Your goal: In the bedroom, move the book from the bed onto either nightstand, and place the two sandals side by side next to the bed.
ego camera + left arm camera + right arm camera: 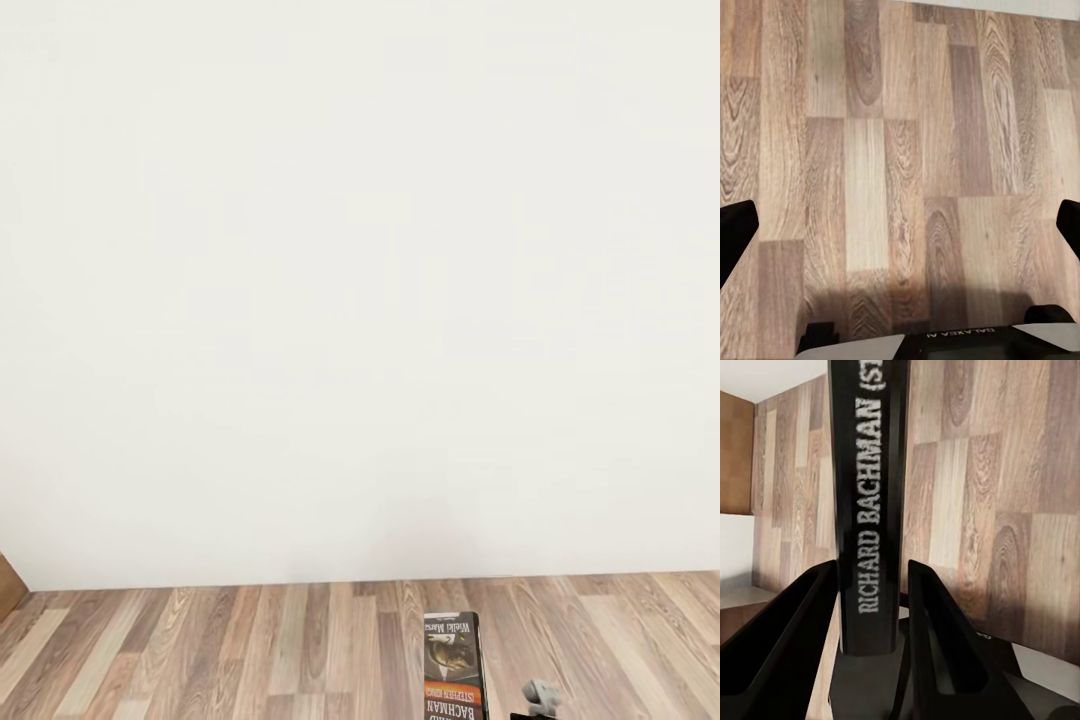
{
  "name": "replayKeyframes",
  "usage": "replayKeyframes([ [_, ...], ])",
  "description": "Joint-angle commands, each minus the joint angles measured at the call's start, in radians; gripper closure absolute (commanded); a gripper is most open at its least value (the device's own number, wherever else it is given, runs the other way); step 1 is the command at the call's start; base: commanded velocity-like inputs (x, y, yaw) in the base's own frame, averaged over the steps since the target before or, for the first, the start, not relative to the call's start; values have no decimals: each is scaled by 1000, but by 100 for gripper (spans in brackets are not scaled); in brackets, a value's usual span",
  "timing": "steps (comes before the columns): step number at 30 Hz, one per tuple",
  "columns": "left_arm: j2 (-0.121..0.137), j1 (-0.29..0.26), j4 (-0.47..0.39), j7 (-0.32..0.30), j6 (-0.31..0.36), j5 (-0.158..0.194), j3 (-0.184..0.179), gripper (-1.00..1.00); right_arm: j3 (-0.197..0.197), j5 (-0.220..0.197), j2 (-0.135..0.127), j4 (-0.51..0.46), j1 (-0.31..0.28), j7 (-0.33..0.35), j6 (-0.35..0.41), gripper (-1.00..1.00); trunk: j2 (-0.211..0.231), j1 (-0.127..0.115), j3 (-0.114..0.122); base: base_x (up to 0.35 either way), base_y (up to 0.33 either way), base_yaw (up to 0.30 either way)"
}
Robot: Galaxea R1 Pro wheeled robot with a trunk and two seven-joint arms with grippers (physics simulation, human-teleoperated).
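Currently in transit. Book, dark spine lettered "RICHARD BACHMAN", clamped between both fingers of right gripper; in the head view, cover held upright at lower edge, above wood-plank floor, facing blank white wall. Left gripper spread wide, holding nothing, over bare floor. Step judged: carrying book toward nightstand. Next: turning base to locate nightstand, then lowering flat onto top.

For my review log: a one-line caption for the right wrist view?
Right gripper clamps the book spine-up between its fingers, above wood-plank floor.
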Motion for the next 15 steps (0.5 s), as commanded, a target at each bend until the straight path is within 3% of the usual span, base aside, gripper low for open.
replayKeyframes([
  [1, 1, -1, 1, -3, -3, 10, -8, -100, 0, -12, 0, 2, -2, 4, 9, 100, -2, 1, -2, 328, 0, 0],
  [15, 1, -1, 1, -3, -3, 10, -8, -100, 0, -12, 0, 2, -2, 4, 9, 100, -2, 1, -2, 328, 0, 0],
])
